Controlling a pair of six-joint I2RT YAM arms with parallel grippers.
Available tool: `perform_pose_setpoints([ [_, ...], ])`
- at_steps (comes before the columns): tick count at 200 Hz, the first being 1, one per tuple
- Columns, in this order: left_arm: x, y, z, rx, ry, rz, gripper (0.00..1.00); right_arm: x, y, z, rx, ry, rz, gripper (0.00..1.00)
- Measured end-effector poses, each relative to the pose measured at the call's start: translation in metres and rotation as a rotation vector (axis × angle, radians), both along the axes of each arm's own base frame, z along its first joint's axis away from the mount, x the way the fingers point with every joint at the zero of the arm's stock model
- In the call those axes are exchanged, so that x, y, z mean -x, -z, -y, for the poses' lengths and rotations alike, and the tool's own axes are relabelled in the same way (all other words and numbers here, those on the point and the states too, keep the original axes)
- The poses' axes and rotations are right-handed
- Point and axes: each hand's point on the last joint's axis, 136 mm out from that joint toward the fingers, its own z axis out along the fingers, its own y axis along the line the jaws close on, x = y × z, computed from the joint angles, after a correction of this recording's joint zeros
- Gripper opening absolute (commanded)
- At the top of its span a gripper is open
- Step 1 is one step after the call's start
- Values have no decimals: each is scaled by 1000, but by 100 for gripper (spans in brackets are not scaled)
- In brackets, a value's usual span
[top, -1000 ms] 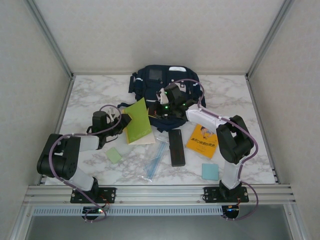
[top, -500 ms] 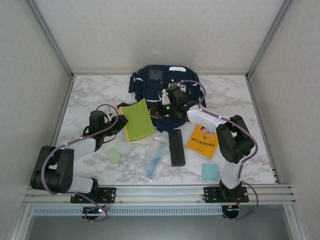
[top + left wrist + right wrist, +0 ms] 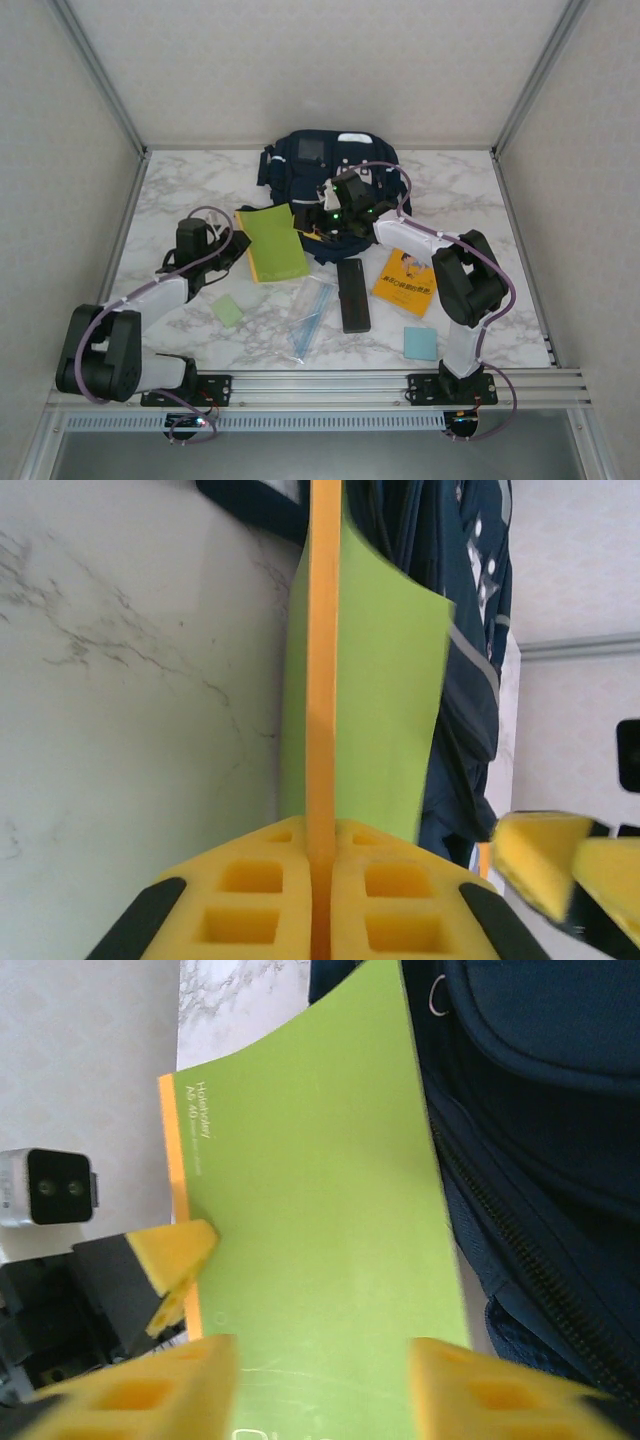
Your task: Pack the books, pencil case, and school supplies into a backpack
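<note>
Your left arm [image 3: 150,295] lies low and stretched out, its forearm slanting over the bench [image 3: 180,190] toward the near-left corner of the backpack [image 3: 330,165]. The left jaws are clamped on the lime-green book [image 3: 272,243]. In the left wrist view the yellow pads [image 3: 250,890] meet on its orange spine edge, and the green cover runs away from them toward the backpack's navy fabric.

Your right arm [image 3: 465,280] rises from its base, folds at the elbow and reaches back across the backpack's near edge, with the wrist tipped down over the same book. The right jaws stand apart. In the right wrist view the two yellow fingers [image 3: 150,1390] are spread wide with the green cover between them. You cannot tell from here whether either finger touches it. The book's right-hand edge lies against the backpack's near side, by the zipper.

The other things lie flat on the bench on the near side of the backpack, apart from both sets of jaws:
- The black pencil case [image 3: 352,295] is just in front of the backpack.
- The orange-yellow book [image 3: 405,282] is to the right of the pencil case.
- The clear plastic pouch is to the left of the pencil case.
- The pale green pad [image 3: 228,310] is farther left.
- The light blue pad [image 3: 421,343] is farthest from the backpack, on the right.
</note>
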Motion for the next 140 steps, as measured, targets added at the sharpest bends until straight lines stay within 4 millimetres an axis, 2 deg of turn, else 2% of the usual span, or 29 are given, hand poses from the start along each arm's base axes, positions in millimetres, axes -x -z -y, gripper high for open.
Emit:
perform_pose_setpoints([
  [19, -5, -22, -10, -29, -61, 12, 0, 3, 3, 3, 21, 15, -22, 99],
  [36, -10, -51, -21, -46, -133, 51, 0, 8, 0, 5, 43, 40, -38, 99],
  [65, -14, -91, -43, -31, -283, 132, 0, 31, -27, 1, 5, 92, -48, 99],
  [83, -16, -100, -57, -19, -382, 149, 0, 52, -44, -10, -61, 111, -69, 99],
  [115, -20, -104, -73, 2, -519, 151, 0, 87, -58, -51, -210, 122, -141, 99],
  [140, -18, -113, -70, 23, -562, 177, 0, 94, -70, -78, -327, 137, -195, 99],
])
